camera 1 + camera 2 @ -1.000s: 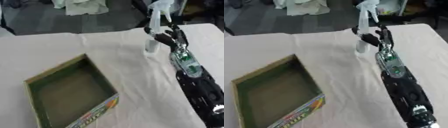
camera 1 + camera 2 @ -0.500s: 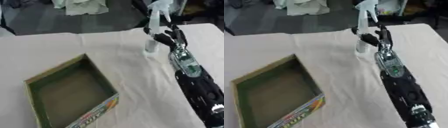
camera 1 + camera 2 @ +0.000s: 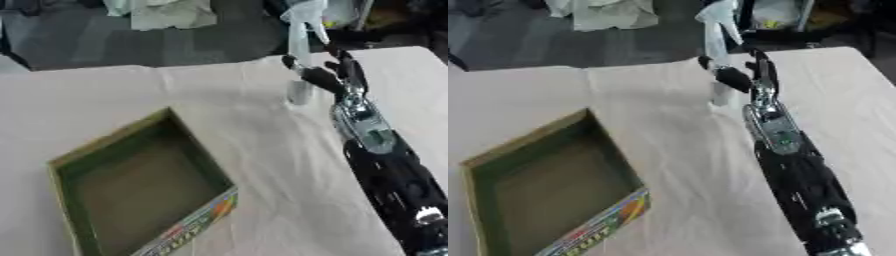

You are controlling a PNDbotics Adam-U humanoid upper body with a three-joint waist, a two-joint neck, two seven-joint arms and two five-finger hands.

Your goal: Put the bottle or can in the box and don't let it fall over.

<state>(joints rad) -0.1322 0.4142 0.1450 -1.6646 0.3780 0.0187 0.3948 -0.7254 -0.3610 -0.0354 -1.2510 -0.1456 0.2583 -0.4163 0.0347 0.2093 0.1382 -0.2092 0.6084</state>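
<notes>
Little has changed since a second ago: the right hand still sits against the bottle, and both have shifted a little left at the far side of the table. At the near left lies the open box (image 3: 131, 190), green inside with a colourful printed side, resting on the pale tablecloth (image 3: 262, 165). Well apart from it, further right, the slim clear bottle (image 3: 300, 60) stands upright (its base on the cloth). Right hand (image 3: 332, 75) has its fingers open against the bottle's lower part.
</notes>
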